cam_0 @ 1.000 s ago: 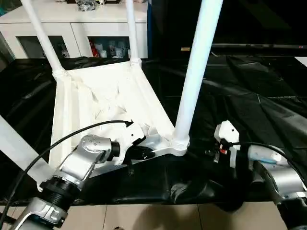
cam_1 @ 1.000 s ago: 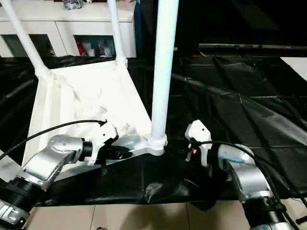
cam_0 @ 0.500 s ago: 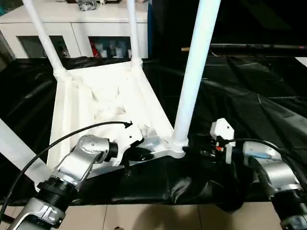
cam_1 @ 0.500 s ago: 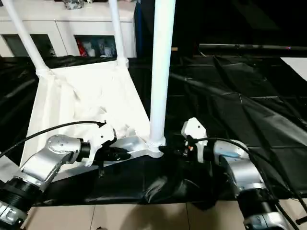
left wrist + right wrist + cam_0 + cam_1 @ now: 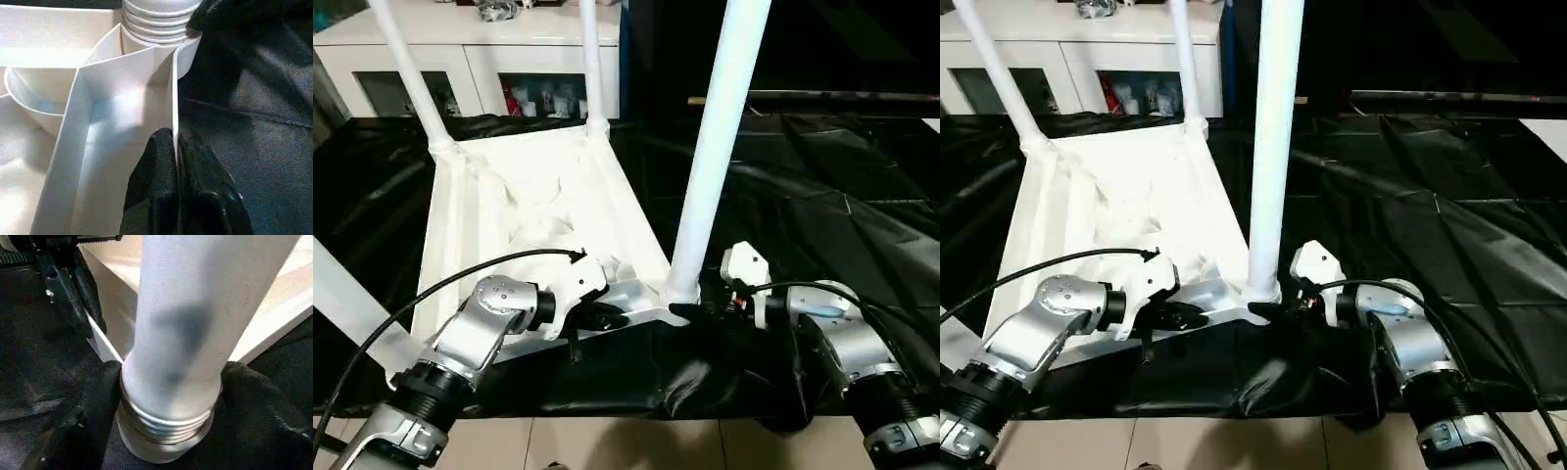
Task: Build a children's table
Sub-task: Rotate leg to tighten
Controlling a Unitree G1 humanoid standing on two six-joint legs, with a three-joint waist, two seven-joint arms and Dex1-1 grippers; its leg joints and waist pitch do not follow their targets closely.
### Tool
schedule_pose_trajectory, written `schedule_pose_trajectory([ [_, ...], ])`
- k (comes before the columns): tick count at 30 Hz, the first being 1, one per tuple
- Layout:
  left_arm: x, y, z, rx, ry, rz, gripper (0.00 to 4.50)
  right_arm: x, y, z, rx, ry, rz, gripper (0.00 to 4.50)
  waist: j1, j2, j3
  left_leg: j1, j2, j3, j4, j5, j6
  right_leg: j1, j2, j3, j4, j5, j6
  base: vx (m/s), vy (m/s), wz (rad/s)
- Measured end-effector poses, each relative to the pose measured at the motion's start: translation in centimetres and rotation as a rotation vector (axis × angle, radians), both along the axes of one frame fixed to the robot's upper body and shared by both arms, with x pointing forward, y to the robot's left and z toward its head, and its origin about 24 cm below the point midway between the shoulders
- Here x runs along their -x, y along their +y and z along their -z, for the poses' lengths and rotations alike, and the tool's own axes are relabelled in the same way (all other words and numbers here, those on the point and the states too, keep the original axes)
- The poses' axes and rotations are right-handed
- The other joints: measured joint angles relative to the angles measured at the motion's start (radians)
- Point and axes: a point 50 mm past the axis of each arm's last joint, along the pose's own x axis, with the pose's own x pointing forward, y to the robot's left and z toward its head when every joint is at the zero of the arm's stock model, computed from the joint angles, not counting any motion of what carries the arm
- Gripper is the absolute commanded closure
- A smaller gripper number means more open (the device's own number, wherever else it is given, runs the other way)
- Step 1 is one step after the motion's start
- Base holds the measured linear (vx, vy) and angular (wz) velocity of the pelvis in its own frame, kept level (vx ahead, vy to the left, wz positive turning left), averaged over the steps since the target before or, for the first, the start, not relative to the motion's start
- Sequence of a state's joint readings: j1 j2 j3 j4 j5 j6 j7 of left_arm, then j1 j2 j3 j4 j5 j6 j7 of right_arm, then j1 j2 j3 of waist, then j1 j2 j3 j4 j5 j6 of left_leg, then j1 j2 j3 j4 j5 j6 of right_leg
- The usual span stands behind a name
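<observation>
Both end effectors at tabletop (image 5: 538, 211) near edge; right (image 5: 168, 396) straddles leg (image 5: 715, 157)

Lab-like test room, black-draped work table (image 5: 862, 225), white glass-door cabinet (image 5: 480, 73) of oddments, tiled floor (image 5: 607, 446)

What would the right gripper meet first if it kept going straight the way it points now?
Almost certainly the near leg: the right gripper already has its jaws spread on either side of the leg's threaded base, where it enters the tabletop corner socket. Whether the fingers touch it yet is unclear.
</observation>
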State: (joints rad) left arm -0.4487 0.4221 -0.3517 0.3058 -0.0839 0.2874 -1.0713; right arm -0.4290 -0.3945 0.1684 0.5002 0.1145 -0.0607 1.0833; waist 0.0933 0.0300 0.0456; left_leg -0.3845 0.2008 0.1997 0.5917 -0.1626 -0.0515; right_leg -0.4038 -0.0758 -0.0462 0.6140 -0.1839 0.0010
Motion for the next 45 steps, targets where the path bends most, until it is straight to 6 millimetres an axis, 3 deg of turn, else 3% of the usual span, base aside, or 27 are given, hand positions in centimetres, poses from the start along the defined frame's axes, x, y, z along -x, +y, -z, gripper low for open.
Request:
schedule_pose_trajectory([
  [14,0.0,0.0,0.1,0.001,0.005,-0.018,4.50,0.0,0.3,0.5,-0.045,0.017,0.013,1.72,-0.002,0.000,0.000,0.001,0.000,0.000,0.000,0.000,0.000,0.000,0.000,0.000,0.000,0.000,0.000,0.000,0.000,0.00],
  [17,-0.7,-0.8,0.2,-0.001,-0.015,-0.083,4.50,-0.5,0.6,1.0,-0.072,0.024,0.141,1.73,-0.005,0.000,-0.001,0.004,0.000,0.000,0.000,0.000,0.000,0.003,0.000,0.001,0.000,0.000,0.000,0.000,0.000,0.00],
  [21,-2.6,-3.5,0.6,-0.007,-0.045,-0.236,4.50,-1.8,1.7,2.0,-0.127,0.014,0.487,1.73,-0.008,0.003,-0.002,0.011,-0.003,0.000,-0.001,0.000,0.000,0.007,-0.002,0.002,0.000,-0.002,0.004,0.000,0.000,0.00],
  [29,-4.0,-6.7,0.9,-0.026,-0.085,-0.347,4.50,-3.1,3.4,2.4,-0.170,0.015,0.837,1.73,-0.007,0.003,-0.003,0.015,-0.012,-0.004,-0.010,0.000,0.000,0.016,-0.006,0.001,-0.021,-0.003,0.005,0.000,0.000,0.00],
  [30,-4.0,-6.7,0.9,-0.026,-0.088,-0.344,4.50,-3.0,3.4,2.4,-0.174,0.016,0.839,1.73,-0.007,0.003,-0.003,0.015,-0.013,-0.004,-0.013,0.000,0.000,0.018,-0.007,0.001,-0.026,-0.003,0.005,0.000,0.000,0.00],
  [31,-4.0,-6.8,0.9,-0.027,-0.091,-0.342,4.50,-3.0,3.3,2.4,-0.175,0.016,0.840,1.18,-0.007,0.003,-0.003,0.015,-0.014,-0.003,-0.015,0.000,0.000,0.019,-0.008,0.000,-0.030,-0.003,0.005,0.000,0.000,0.00],
  [35,-4.0,-6.2,0.9,-0.027,-0.099,-0.333,4.50,-2.5,3.2,2.2,-0.240,0.043,0.779,0.97,-0.010,0.003,-0.003,0.016,-0.020,-0.003,-0.019,0.000,0.000,0.020,-0.013,0.000,-0.036,-0.002,0.005,0.000,0.000,0.00],
  [37,-4.1,-5.7,0.9,-0.027,-0.096,-0.329,4.50,-2.3,2.9,2.2,-0.239,0.045,0.726,0.58,-0.015,0.003,-0.003,0.016,-0.020,-0.003,-0.019,0.000,0.001,0.019,-0.013,0.000,-0.036,-0.002,0.005,0.000,0.000,0.00],
  [40,-3.8,-4.3,0.8,-0.023,-0.092,-0.278,4.50,-1.9,1.8,1.7,-0.147,0.026,0.523,0.56,-0.019,0.003,-0.003,0.016,-0.020,-0.003,-0.020,0.000,0.001,0.018,-0.014,-0.002,-0.035,-0.001,0.006,0.000,0.000,0.00],
  [45,-3.3,-2.5,0.5,-0.017,-0.078,-0.193,4.50,-1.2,0.6,0.9,-0.105,0.040,0.329,0.56,-0.016,0.003,-0.003,0.017,-0.019,-0.003,-0.022,0.002,0.003,0.018,-0.014,-0.004,-0.033,0.008,0.007,0.000,0.000,0.00],
])
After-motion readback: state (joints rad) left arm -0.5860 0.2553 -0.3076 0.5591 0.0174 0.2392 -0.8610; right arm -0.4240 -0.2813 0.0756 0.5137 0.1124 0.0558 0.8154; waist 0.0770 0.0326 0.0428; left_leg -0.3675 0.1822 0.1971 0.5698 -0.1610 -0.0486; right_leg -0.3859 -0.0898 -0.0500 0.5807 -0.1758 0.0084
